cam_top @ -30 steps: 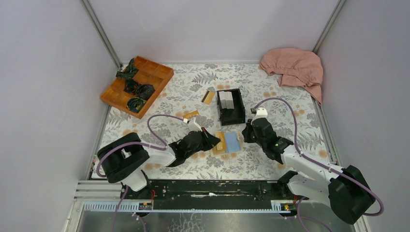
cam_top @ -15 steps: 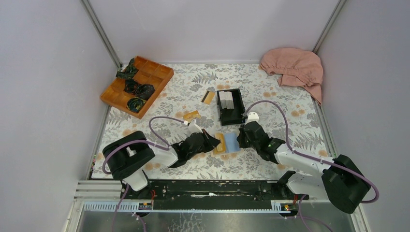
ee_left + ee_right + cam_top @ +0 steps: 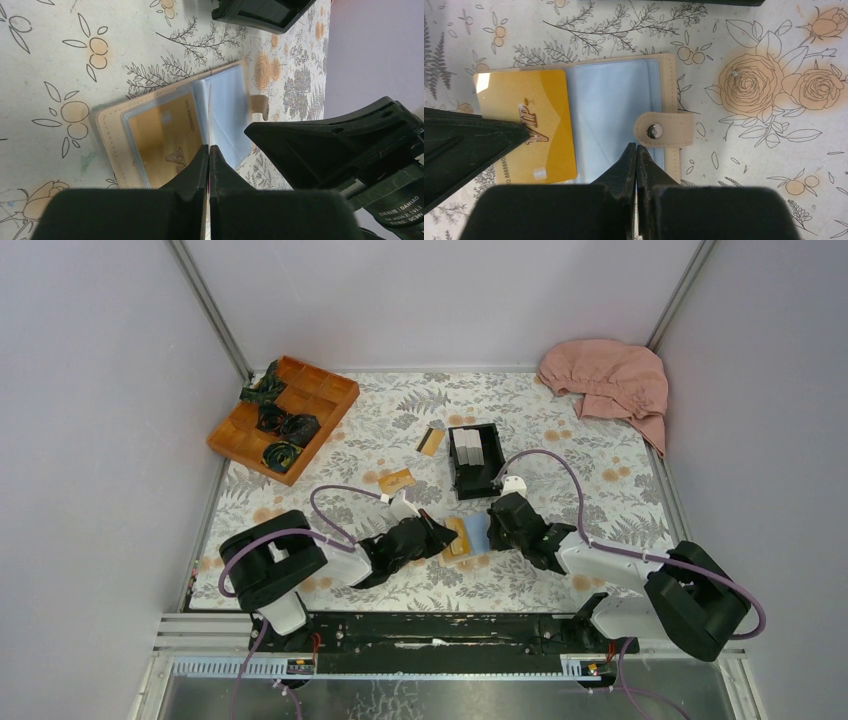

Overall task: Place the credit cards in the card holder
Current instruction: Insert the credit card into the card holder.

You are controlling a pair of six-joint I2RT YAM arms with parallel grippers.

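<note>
The tan card holder [image 3: 470, 537] lies open on the floral cloth between my two grippers. It also shows in the left wrist view [image 3: 107, 135] and the right wrist view [image 3: 670, 90], snap tab [image 3: 663, 130] to the right. A gold card [image 3: 526, 132] marked VIP lies on its left panel; I cannot tell whether it is inside a sleeve. The right panel is a pale blue clear sleeve [image 3: 606, 115]. My left gripper [image 3: 209, 146] is shut, tips over the fold. My right gripper [image 3: 636, 146] is shut, tips on the blue sleeve. Two more cards lie further back: an orange one [image 3: 397, 480] and one with a black band [image 3: 432, 441].
A black open-topped box [image 3: 475, 462] stands just behind the card holder. An orange compartment tray [image 3: 283, 417] with dark bundles is at the back left. A pink cloth [image 3: 607, 378] lies in the back right corner. Grey walls close in three sides.
My right gripper has moved left and come down onto the card holder's right panel. My left gripper has stayed put over the left panel.
</note>
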